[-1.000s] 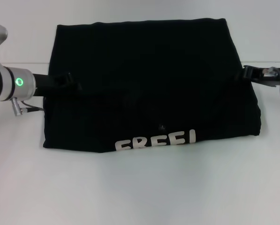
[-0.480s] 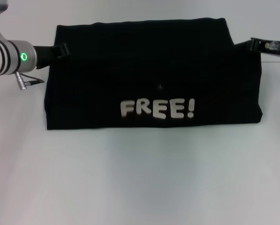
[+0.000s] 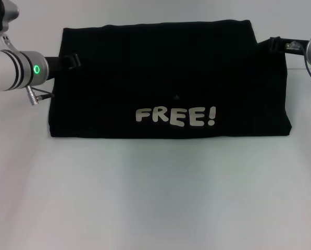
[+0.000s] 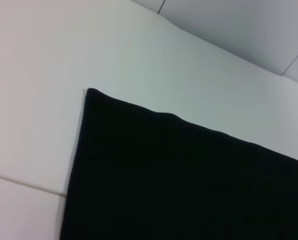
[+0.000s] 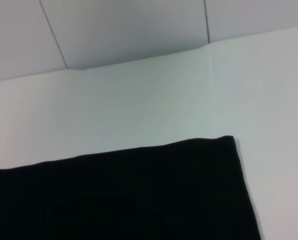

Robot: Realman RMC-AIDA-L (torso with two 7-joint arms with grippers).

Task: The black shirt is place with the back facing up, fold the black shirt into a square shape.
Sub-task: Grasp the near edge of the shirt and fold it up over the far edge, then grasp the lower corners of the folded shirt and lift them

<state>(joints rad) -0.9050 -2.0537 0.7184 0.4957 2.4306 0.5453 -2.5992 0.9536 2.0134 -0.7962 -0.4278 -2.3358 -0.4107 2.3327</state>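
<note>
All I have besides the job is a plain white table, with a thin seam running across its top and a pale panelled wall rising from the table's far edge.

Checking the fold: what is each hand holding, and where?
Left hand and right hand meet the black shirt at its far side edges; an actual hold cannot be told.

Plain white table under even light, pale panelled wall behind.
</note>
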